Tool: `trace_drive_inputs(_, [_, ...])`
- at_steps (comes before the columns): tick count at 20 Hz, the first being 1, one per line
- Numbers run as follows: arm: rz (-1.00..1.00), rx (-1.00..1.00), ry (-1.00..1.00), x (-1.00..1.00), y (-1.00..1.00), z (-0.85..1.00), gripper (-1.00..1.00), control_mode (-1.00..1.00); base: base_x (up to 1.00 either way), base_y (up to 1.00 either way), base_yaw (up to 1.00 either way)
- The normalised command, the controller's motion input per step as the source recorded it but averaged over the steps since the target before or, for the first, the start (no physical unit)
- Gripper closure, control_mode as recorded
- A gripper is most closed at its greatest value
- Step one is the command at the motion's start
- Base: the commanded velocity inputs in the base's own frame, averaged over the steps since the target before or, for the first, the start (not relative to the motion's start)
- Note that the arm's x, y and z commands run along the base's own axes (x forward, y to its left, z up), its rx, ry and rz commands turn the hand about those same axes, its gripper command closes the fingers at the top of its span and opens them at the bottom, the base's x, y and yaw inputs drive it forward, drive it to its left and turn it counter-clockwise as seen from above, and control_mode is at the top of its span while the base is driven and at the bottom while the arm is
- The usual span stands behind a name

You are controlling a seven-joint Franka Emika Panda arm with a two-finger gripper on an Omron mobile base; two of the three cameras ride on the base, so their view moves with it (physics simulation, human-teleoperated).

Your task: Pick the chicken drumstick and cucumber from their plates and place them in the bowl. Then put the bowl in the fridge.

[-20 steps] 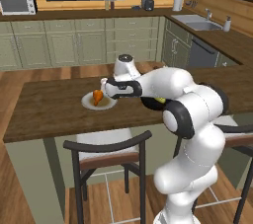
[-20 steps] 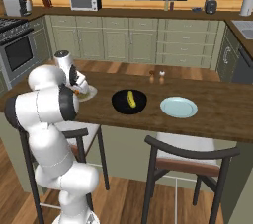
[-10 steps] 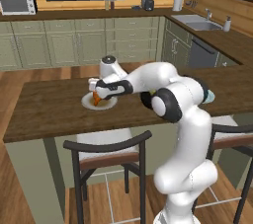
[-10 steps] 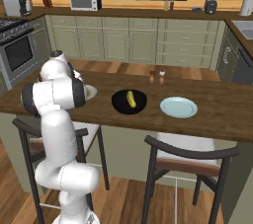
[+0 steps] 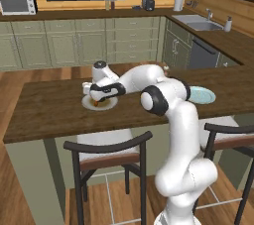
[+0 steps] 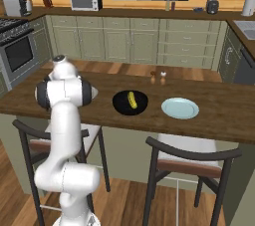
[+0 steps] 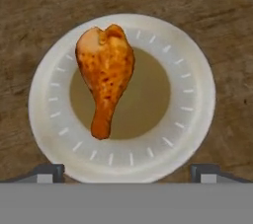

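One item is already sorted: the cucumber (image 6: 132, 100) lies in the black bowl (image 6: 121, 106) mid-counter, beside an empty pale blue plate (image 6: 180, 108). Over the last second I have moved the arm only slightly, and the gripper (image 5: 101, 96) now hangs straight above the cream plate (image 7: 197, 94), jaws spread wide and holding nothing. The chicken drumstick (image 7: 105, 76) rests on that plate, thick end away from the fingertips (image 7: 48, 171), bone end pointing towards them. I judge the drumstick pick is next, with a straight descent
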Motion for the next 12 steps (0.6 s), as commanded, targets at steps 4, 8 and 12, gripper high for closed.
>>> trace_drive_inputs(4, [0.0,-0.01,0.01,0.46,0.21,-0.22,-1.0,-1.0,0.0,0.0,0.0])
trace_drive_inputs(8, [0.0,-0.03,0.01,0.39,0.03,-0.3,-1.0,-1.0,0.0,0.0,0.0])
trace_drive_inputs(12, [0.0,-0.02,0.02,0.29,0.0,-0.41,-1.0,-1.0,0.0,0.0,0.0])
